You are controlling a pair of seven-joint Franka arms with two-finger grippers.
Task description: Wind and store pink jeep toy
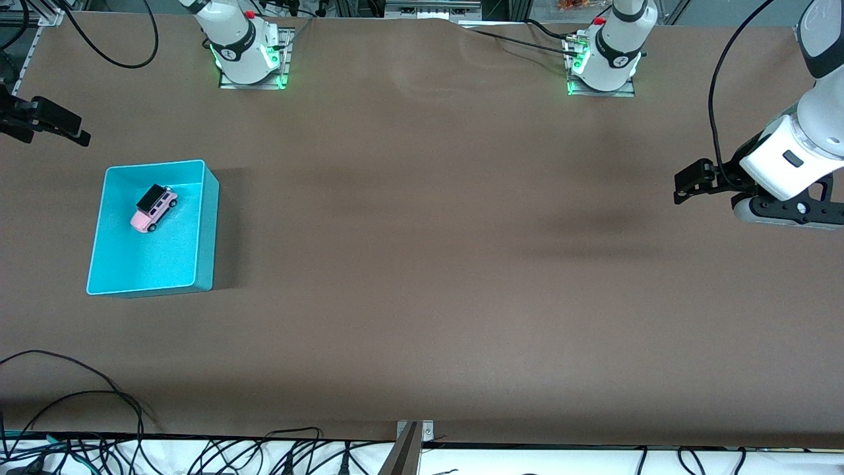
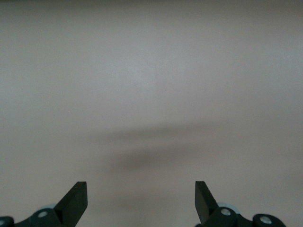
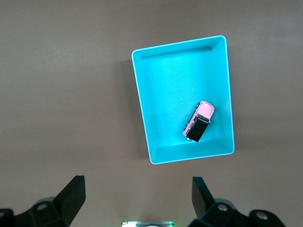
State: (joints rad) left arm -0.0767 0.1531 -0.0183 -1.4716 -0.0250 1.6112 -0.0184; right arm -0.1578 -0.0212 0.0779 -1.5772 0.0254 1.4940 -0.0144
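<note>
The small pink jeep toy (image 1: pixel 153 208) sits inside the turquoise plastic bin (image 1: pixel 206 227) at the right arm's end of the brown table (image 1: pixel 422 264); the right gripper (image 3: pixel 137 194) and the left gripper (image 2: pixel 141 201) hang with fingers apart over bare table at opposite ends

Right pincer (image 1: pixel 46 122) cut by front view edge (arm unseen).

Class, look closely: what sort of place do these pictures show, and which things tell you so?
Probably a robotics lab: two arm bases bolted to a brown-covered table, loose cables along its edge, and a turquoise bin holding a pink jeep toy.
</note>
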